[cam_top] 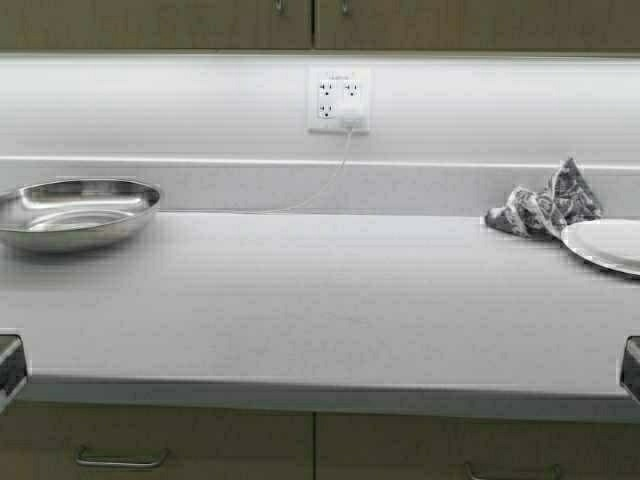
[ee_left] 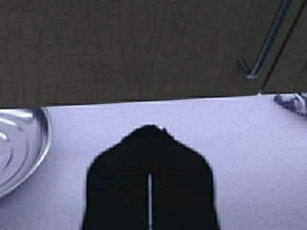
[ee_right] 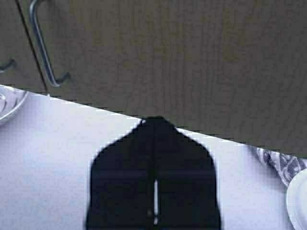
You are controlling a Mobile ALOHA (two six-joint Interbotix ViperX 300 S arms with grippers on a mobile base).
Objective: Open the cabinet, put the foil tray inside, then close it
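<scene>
Cabinet (cam_top: 300,25) doors shut above worktop (cam_top: 320,300) — steel bowl (cam_top: 75,212) left edge, plate (cam_top: 610,243) right; both grippers' (ee_left: 149,132) (ee_right: 154,122) jaws together.

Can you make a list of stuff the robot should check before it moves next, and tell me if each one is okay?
1. Cabinet doors shut, handles in view: ok.
2. Foil tray in sight: not ok, no view shows it.
3. Left gripper fingers shut, holding nothing: ok.
4. Right gripper fingers shut, holding nothing: ok.
5. Steel bowl, cloth and plate off to the counter's sides: ok.
</scene>
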